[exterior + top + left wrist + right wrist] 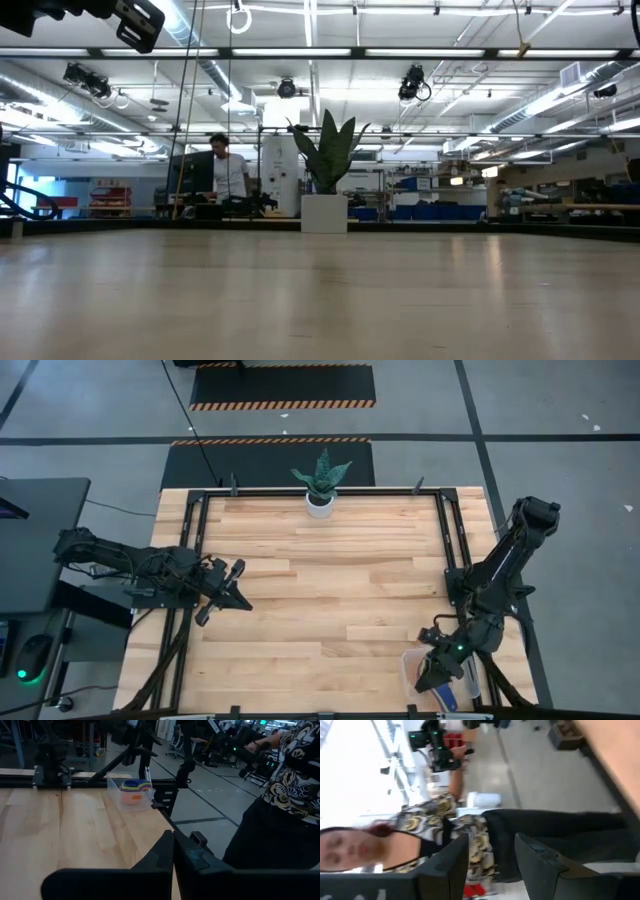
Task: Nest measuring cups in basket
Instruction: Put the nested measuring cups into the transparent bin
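Note:
The clear basket (131, 794) stands at the table's near right corner, and its rim (410, 663) shows beside my right arm. Several measuring cups (134, 787) sit stacked one inside another in it, orange lowest, with green, blue and yellow rims above. My right gripper (438, 678) hovers over the basket, open, and the right wrist view shows nothing between its fingers (490, 860). My left gripper (238, 586) hangs shut and empty above the table's left side, pointing toward the basket (173, 851).
A white pot with a green plant (320, 500) stands at the middle of the far edge. A dark metal frame (450, 530) runs around the tabletop. A person in a patterned top (287, 775) stands just off the table's near side.

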Robot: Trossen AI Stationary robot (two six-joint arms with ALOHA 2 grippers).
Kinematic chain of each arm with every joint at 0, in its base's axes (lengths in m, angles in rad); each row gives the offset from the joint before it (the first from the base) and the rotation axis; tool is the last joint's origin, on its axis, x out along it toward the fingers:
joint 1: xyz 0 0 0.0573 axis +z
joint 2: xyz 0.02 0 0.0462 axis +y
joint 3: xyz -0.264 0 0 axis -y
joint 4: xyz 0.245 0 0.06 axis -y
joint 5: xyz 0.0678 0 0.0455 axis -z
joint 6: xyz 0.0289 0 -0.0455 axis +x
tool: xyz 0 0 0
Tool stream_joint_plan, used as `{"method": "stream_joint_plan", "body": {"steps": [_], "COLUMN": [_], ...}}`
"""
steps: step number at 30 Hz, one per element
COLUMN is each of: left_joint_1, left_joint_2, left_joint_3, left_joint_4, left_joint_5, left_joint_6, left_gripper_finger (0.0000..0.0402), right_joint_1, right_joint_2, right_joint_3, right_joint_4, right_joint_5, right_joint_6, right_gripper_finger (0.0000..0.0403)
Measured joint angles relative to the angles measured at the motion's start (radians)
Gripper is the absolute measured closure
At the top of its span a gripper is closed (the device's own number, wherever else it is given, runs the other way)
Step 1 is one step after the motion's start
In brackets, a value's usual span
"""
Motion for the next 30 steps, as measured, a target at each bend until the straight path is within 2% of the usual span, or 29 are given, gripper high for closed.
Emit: {"method": "stream_joint_plan", "body": {"steps": [6,12,17,21,27,30], "left_joint_1": [0.000,0.000,0.000,0.000,0.000,0.000], "left_joint_2": [0.000,0.000,0.034,0.105,0.281,0.376], "left_joint_3": [0.000,0.005,0.063,0.162,0.367,0.476], "left_joint_4": [0.010,0.028,0.028,-0.066,-0.236,-0.282], "left_joint_5": [0.000,-0.001,-0.016,-0.019,-0.019,-0.019], "left_joint_6": [-0.001,-0.002,-0.002,-0.001,0.027,0.052], "left_gripper_finger": [0.0388,0.0388,0.0388,0.0388,0.0388,0.0388], "right_joint_1": [0.000,-0.001,0.000,0.000,0.002,0.002], "right_joint_2": [-0.127,-0.235,-0.300,-0.326,-0.357,-0.364], "right_joint_3": [0.094,0.184,0.281,0.362,0.453,0.478], "right_joint_4": [-0.381,-0.599,-0.818,-0.938,-0.950,-0.968], "right_joint_5": [0.032,0.145,0.238,0.290,0.355,0.369], "right_joint_6": [-0.064,-0.249,-0.357,-0.438,-0.640,-0.685], "right_gripper_finger": [0.0236,0.0236,0.0236,0.0236,0.0236,0.0236]}}
